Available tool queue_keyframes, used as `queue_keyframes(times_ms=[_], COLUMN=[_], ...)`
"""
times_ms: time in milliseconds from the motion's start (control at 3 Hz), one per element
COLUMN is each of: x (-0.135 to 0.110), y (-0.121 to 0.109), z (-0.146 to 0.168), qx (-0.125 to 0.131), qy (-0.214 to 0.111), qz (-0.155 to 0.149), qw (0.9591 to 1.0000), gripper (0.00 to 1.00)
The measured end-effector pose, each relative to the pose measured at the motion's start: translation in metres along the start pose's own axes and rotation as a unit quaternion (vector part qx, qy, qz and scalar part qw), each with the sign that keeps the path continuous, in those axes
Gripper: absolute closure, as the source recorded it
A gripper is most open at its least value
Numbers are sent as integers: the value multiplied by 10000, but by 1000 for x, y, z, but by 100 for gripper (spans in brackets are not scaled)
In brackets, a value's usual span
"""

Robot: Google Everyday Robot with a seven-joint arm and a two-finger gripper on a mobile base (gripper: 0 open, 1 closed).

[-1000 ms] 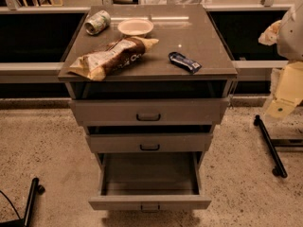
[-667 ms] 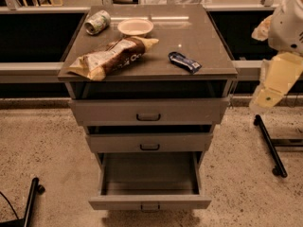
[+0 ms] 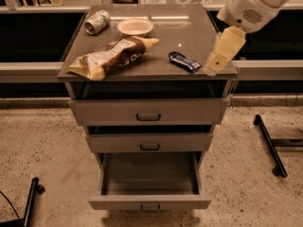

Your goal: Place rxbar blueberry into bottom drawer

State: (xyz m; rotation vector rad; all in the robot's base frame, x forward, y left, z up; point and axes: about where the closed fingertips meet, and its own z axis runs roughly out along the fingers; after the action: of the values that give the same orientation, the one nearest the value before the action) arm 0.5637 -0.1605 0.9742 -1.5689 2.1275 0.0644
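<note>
Cream gripper (image 3: 215, 64) at right; open or closed, cannot tell.
Dark blue glossy rxbar blueberry (image 3: 184, 61) lies just left of it, angled far-left to near-right.

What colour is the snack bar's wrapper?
The snack bar is dark blue with pale markings, camera view; gripper beside it.

The cream gripper (image 3: 212, 68) hangs at the right edge of the grey cabinet top (image 3: 189, 34), the dark blue, pale-marked rxbar blueberry (image 3: 184, 62) just beside it.
</note>
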Motion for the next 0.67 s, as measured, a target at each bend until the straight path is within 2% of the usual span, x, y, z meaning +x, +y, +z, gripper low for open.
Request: queue_keyframes(times_ms=[333,667], x=[-15,-17], y=[-35,-56], z=[45,85], qx=[56,-34], qy=[-199,-283], qz=[81,175], qw=[9998,9994], gripper=[0,0])
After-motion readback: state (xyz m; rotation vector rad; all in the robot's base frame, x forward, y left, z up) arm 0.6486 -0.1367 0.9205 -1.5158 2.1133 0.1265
